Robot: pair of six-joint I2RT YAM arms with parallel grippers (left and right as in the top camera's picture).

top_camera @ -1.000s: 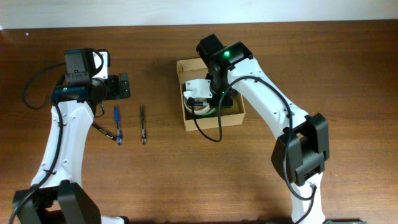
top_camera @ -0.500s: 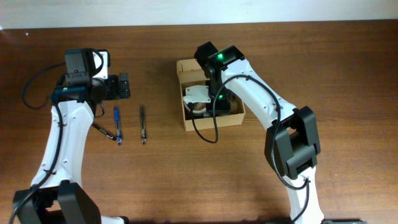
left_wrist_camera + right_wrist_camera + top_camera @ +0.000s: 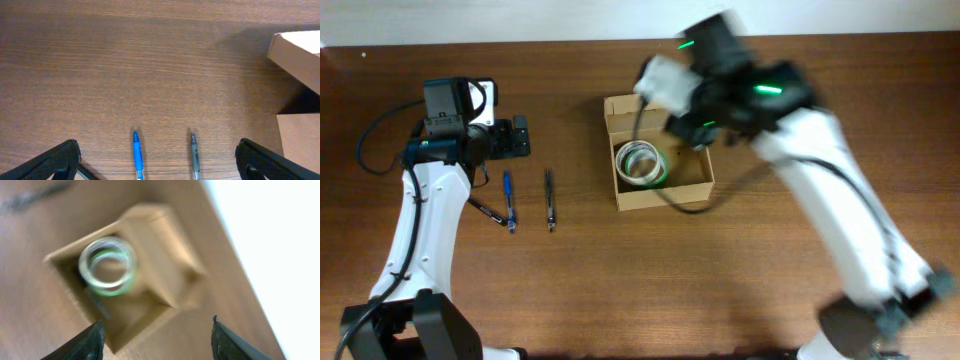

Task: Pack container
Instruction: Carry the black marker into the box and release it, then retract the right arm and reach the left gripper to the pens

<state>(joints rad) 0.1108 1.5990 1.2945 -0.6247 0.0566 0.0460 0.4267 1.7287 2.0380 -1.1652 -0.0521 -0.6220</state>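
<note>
Left end effector [image 3: 157,147] spread wide and empty over the counter [image 3: 150,60], blue pen [image 3: 508,200] and dark pen [image 3: 550,200] laid near it; container [image 3: 667,196] set open mid-counter, tape rolls [image 3: 624,166] seen inside; right end effector [image 3: 157,335] blurred, spread wide, empty, above the container

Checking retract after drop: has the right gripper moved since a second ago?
Yes. The right gripper has risen out of the container toward its far rim, open.

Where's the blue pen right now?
Overhead, the blue pen lies on the table left of the cardboard box, with a dark pen between them.
</note>
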